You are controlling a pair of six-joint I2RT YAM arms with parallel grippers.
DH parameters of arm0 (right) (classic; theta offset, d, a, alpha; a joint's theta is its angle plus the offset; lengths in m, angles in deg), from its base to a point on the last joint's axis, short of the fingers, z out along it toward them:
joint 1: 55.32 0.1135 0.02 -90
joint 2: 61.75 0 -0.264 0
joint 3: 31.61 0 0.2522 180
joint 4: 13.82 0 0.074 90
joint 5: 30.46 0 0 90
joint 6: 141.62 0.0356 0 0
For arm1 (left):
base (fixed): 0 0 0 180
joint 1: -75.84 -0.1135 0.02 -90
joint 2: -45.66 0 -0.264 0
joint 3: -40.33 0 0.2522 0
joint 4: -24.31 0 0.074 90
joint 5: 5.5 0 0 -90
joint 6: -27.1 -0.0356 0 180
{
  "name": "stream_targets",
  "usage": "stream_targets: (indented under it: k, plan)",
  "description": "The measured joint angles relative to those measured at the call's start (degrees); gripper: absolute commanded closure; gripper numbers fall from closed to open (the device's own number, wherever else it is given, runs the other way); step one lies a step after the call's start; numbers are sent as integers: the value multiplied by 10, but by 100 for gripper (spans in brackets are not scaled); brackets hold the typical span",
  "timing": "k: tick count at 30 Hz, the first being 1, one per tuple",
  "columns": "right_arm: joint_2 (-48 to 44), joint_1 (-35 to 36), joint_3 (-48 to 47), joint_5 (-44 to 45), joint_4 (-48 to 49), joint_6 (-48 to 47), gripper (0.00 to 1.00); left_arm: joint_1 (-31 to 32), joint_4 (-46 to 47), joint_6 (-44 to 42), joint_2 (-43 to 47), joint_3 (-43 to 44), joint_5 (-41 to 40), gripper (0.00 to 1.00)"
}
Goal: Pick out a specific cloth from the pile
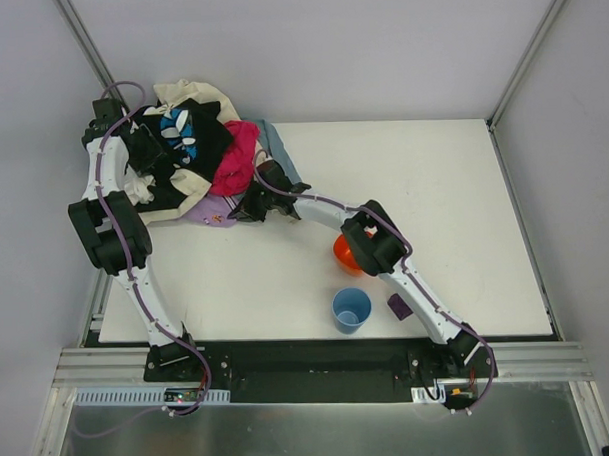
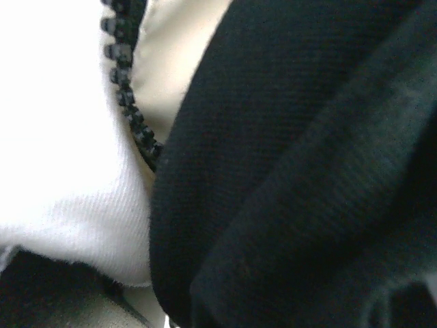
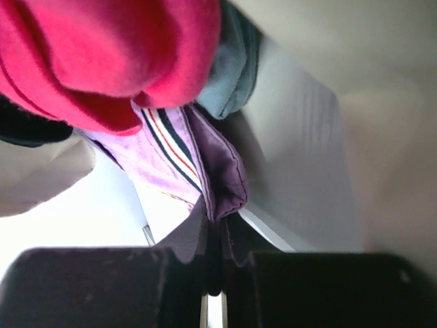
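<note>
Right, the right fingers (image 3: 123,287) are pressed together on a fold of the lavender cloth (image 3: 220,174), pinching its hem where it pokes out from under the magenta cloth (image 3: 102,55), beside the grey-blue cloth (image 3: 231,75). From above, it shows only as a small patch at the near edge of the pile (image 1: 181,142), on the left of the surface (image 1: 434,203). Most of it is buried, so I judge that exposed edge the only sensible place to take hold. The left arm (image 1: 109,210) reaches into the heap, and its camera sees only black and white fabric and a zipper (image 2: 130,102), so I cannot tell how the left fingers stand; perhaps they are there to hold the other garments back. The orange bowl (image 1: 343,255) and blue cup (image 1: 351,309) stand well apart from the heap. Next I would draw the fold out toward the near right, slowly, lest the magenta piece drag along.
</note>
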Motion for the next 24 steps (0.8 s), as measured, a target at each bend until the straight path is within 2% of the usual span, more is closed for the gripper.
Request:
stream_targets:
  k: [13, 24]
  plan:
    - [-102, -4, 24, 28, -61, -117, 99, 0, -10, 0, 0, 0, 17, 57]
    - [-153, -4, -28, 30, -148, -194, 99, 0, -16, 0, 0, -3, 33, 60]
